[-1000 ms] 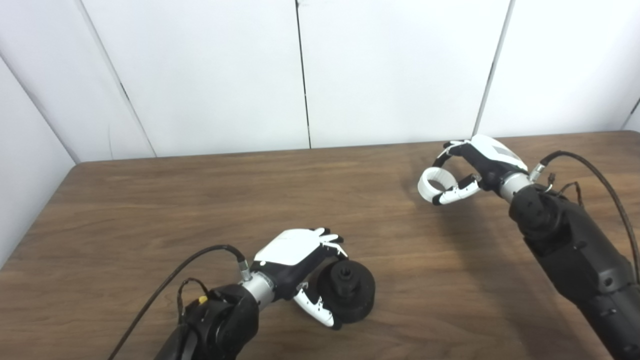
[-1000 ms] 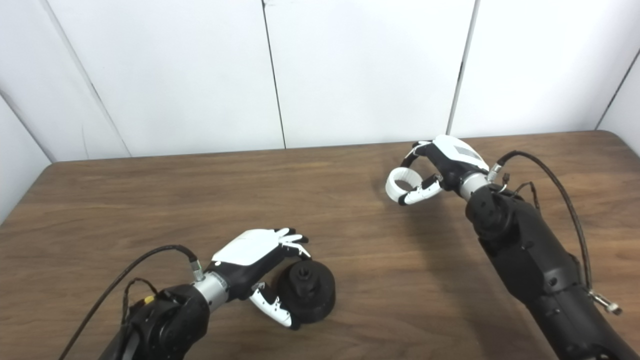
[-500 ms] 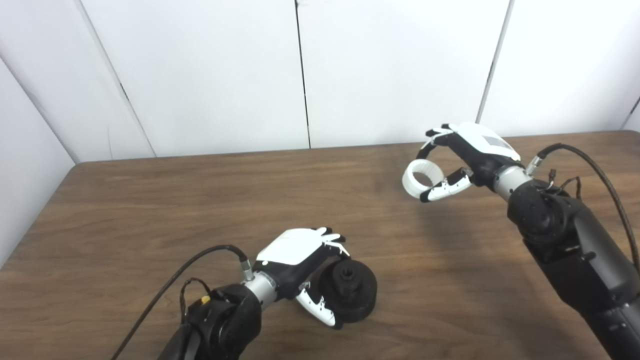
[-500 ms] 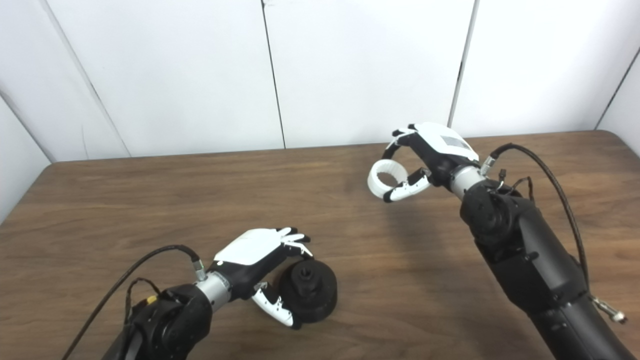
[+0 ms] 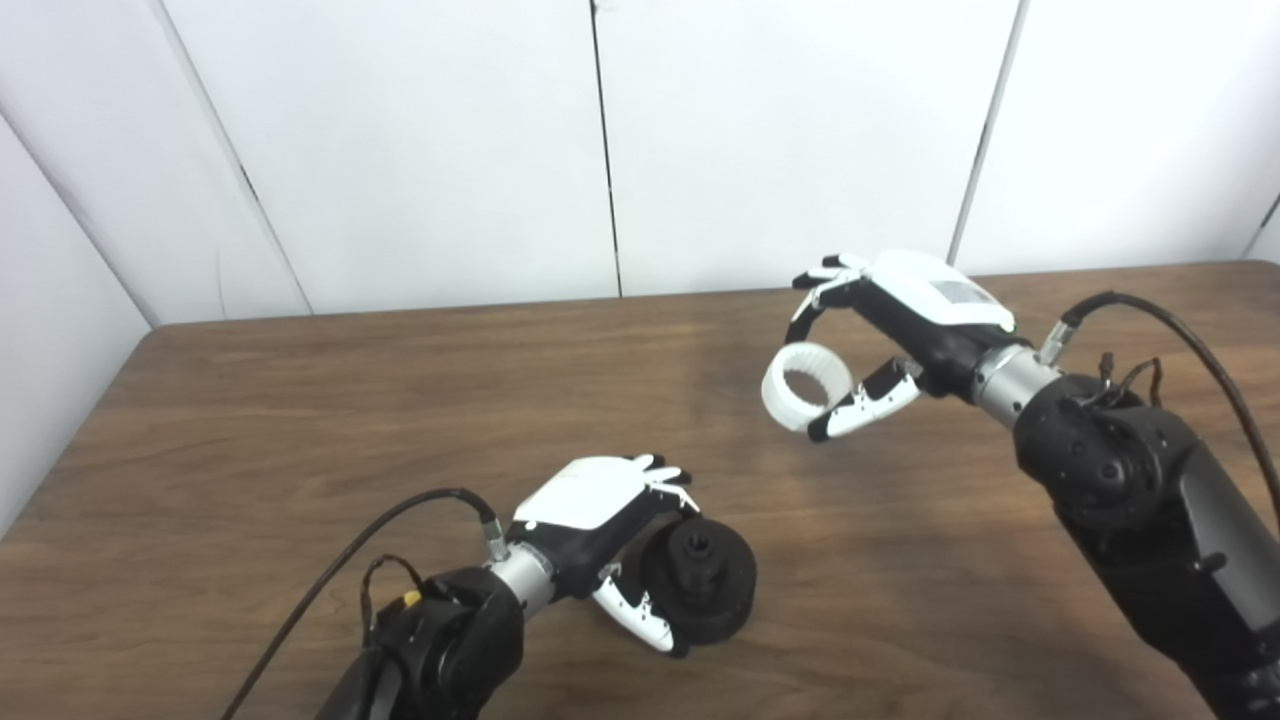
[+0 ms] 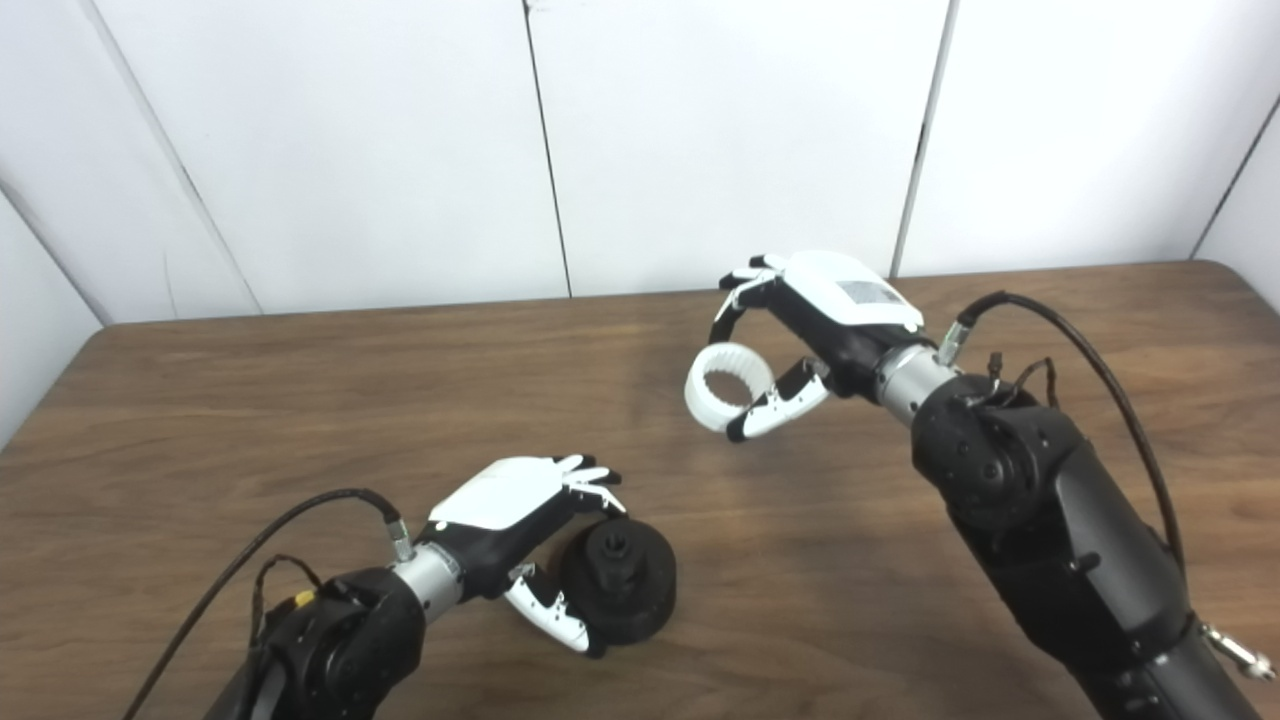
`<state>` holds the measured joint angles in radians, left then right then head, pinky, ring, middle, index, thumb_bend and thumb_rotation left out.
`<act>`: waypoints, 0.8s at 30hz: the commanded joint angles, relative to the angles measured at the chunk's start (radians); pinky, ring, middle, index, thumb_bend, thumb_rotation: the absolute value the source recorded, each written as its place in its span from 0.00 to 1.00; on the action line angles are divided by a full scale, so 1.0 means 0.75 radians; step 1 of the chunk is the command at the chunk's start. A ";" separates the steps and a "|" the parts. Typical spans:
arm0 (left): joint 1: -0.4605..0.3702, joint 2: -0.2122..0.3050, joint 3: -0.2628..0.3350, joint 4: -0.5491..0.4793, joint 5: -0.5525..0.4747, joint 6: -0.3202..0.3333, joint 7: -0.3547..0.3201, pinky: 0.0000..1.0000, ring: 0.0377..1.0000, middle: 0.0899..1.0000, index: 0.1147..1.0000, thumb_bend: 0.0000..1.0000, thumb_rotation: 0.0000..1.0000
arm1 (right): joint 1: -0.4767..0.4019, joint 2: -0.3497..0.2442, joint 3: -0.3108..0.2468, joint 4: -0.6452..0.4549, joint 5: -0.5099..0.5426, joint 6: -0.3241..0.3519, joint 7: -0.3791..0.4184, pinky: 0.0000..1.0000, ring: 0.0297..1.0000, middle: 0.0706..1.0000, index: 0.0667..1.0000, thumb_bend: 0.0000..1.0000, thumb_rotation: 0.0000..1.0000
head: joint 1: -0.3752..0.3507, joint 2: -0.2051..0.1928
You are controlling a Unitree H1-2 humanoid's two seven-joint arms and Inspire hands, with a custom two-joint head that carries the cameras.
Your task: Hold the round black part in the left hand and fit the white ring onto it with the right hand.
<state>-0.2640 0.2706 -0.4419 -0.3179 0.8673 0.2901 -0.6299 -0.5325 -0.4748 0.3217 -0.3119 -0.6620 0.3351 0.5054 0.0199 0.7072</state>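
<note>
Above the worktop [image 5: 300, 420], the right hand [image 5: 905, 320] pinches the white ring [image 5: 806, 385], bore forward for fitting; well apart, the left hand [image 5: 600, 520] clasps the round black part [image 5: 705, 590], hub facing up to receive it.

No text or label can be read anywhere.

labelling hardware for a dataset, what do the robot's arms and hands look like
Both arms are bulky matte black shells. Each ends in a silver metal wrist collar, then a hand with a black body and a glossy white back plate: left hand, right hand. The fingers are white with black tips. A black cable loops from each wrist back to the forearm. The left forearm shows a small yellow spot; the right hand's plate carries a grey patch.
</note>
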 commanded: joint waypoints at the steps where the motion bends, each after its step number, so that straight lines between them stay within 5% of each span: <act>1: -0.062 -0.003 0.015 -0.016 0.012 -0.020 0.029 1.00 1.00 0.94 0.67 0.98 0.27 | -0.046 -0.005 -0.011 -0.067 -0.011 -0.031 0.006 0.82 0.95 0.87 0.58 0.75 0.21 | 0.001 0.003; 9: -0.063 -0.009 0.013 -0.016 0.014 -0.014 0.025 1.00 1.00 0.94 0.67 0.98 0.27 | -0.033 0.027 0.013 -0.142 -0.013 -0.034 0.064 0.84 0.96 0.87 0.58 0.75 0.19 | 0.007 0.008; 10: -0.064 -0.009 0.013 -0.017 0.016 -0.010 0.022 1.00 1.00 0.94 0.67 0.98 0.27 | -0.032 0.030 0.016 -0.150 -0.011 -0.030 0.073 0.84 0.97 0.88 0.49 0.58 0.16 | 0.007 0.008; 12: -0.065 -0.010 0.013 -0.018 0.019 -0.006 0.018 1.00 1.00 0.94 0.67 0.98 0.27 | -0.028 0.038 0.018 -0.164 -0.011 -0.021 0.089 0.85 0.97 0.88 0.47 0.54 0.15 | 0.008 0.009; 24: -0.062 -0.009 0.018 -0.013 0.014 -0.018 0.027 1.00 1.00 0.94 0.67 0.98 0.28 | 0.017 0.088 0.031 -0.255 -0.018 0.015 0.198 0.88 0.98 0.89 0.46 0.52 0.15 | 0.012 0.015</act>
<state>-0.2643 0.2642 -0.4420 -0.3148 0.8710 0.2900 -0.6304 -0.4907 -0.4139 0.3529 -0.4584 -0.6713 0.3445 0.6567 0.0276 0.7179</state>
